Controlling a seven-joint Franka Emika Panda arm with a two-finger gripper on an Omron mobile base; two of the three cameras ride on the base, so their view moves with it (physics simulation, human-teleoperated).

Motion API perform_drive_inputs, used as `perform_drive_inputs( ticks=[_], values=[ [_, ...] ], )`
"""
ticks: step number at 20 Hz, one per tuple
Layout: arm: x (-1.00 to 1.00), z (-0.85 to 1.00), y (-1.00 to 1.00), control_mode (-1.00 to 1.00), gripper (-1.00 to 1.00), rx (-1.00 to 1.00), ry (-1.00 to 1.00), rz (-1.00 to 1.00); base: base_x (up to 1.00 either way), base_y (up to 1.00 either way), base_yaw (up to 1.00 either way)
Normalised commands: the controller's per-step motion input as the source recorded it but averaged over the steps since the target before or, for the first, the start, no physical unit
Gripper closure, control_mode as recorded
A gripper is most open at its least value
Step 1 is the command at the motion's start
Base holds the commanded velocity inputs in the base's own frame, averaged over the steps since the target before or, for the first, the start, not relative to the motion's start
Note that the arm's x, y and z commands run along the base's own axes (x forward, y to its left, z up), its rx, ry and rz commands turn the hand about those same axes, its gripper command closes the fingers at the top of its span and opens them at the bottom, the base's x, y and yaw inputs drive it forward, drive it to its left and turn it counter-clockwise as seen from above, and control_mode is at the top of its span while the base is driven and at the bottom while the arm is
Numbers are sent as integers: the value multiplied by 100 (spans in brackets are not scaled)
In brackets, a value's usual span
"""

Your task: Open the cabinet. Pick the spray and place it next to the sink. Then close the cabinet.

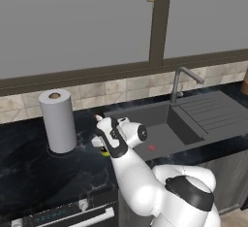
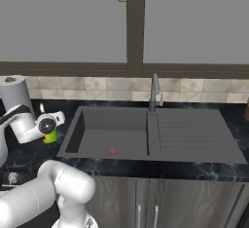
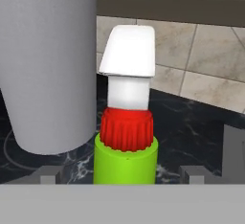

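Item 1, spray [image 3: 126,122]: lime-green bottle, red collar, white trigger head. Stands upright on the black marbled counter [image 1: 29,168], just left of the sink [image 2: 146,134] and near the paper towel roll [image 1: 58,120].

Item 2, gripper [image 1: 102,135]: low at the bottle, w/ fingers [image 3: 48,175] spread to either side of the green body. In the hand view there's a clear gap each side, so they don't look to be pinching it.

Item 3, step in hand: placing by the sink reads as done (release stage, by my reckoning).

Item 4, next move: you'll want to back the hand straight off w/o tipping the bottle, then go up to shut the cabinet.

Item 5, faucet [image 2: 154,91]: at the basin's back edge, well apart from the bottle.
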Motion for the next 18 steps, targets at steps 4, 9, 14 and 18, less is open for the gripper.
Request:
perform_drive_inputs(
  ticks=[4,9,14,18],
  values=[
    [0,-1,-3,-100,-100,0,0,0,0,0,0],
    [-15,4,-6,-100,-100,0,0,0,0,0,0],
    [-31,23,-6,-100,-100,0,-1,0,0,0,0],
    [-7,16,-13,-100,-100,0,1,0,0,0,0]
  ],
)
